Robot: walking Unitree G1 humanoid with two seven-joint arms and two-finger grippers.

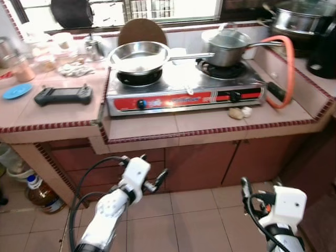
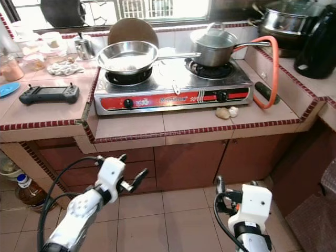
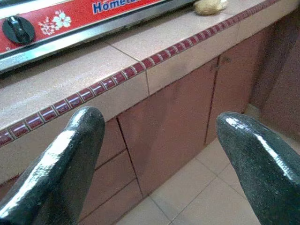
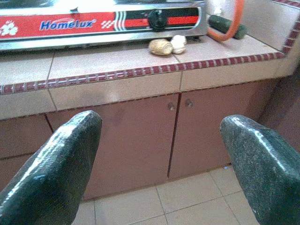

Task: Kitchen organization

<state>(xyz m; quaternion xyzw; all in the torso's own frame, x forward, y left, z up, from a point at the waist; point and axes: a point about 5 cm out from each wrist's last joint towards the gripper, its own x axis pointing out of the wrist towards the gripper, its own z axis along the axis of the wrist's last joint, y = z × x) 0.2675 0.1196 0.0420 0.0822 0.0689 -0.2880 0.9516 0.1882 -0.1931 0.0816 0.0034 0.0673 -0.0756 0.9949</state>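
while a pan (image 1: 137,56) and pot (image 1: 227,46) sit on the stove (image 1: 184,89) atop the tiled counter (image 1: 210,125), both grippers hang wide and empty before the cabinet doors (image 1: 202,165), left gripper (image 1: 152,178) nearer than right gripper (image 1: 252,191); two small lumps (image 1: 239,112) lie by the stove's front, an orange hose (image 1: 286,68) loops beside it.

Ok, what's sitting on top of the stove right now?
On the stove: a steel frying pan on its left burner, a lidded saucepan on the right. The lid hides the saucepan's contents.
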